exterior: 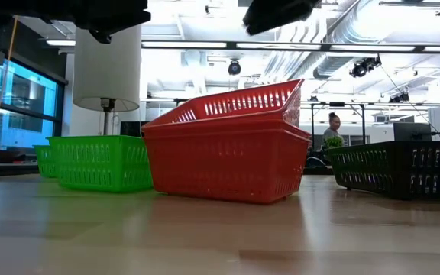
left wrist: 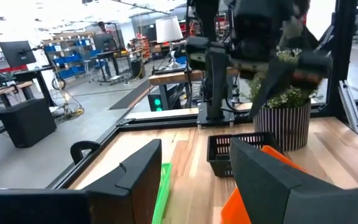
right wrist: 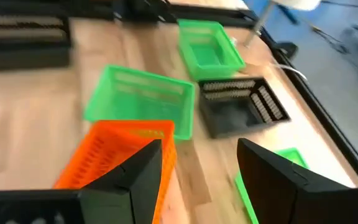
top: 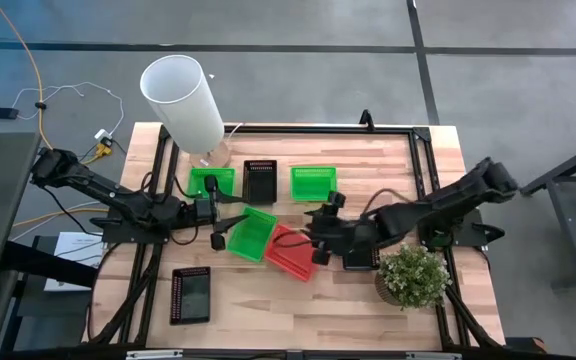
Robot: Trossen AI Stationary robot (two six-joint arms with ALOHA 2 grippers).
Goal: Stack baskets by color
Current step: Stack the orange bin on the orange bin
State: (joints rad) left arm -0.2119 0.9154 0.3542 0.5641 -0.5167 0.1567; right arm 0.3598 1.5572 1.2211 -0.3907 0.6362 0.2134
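Note:
Two red baskets [exterior: 224, 164] are nested at mid-table, the upper one [exterior: 235, 103] resting tilted in the lower. A green basket [top: 251, 233] stands on the table beside them on the left. Along the far side stand a green basket [top: 211, 182], a black one [top: 261, 180] and another green one [top: 313, 182]. A black basket [top: 190, 295] lies near the front left and another [top: 360, 260] under my right arm. My right gripper [right wrist: 201, 180] hangs open above the red baskets [right wrist: 114, 165]. My left gripper [left wrist: 194, 180] is open above the green basket's left edge.
A tall white cylinder [top: 181, 100] stands at the far left. A small potted plant [top: 411, 277] stands at the front right, close to my right arm. Bare wood lies along the near edge [top: 298, 320].

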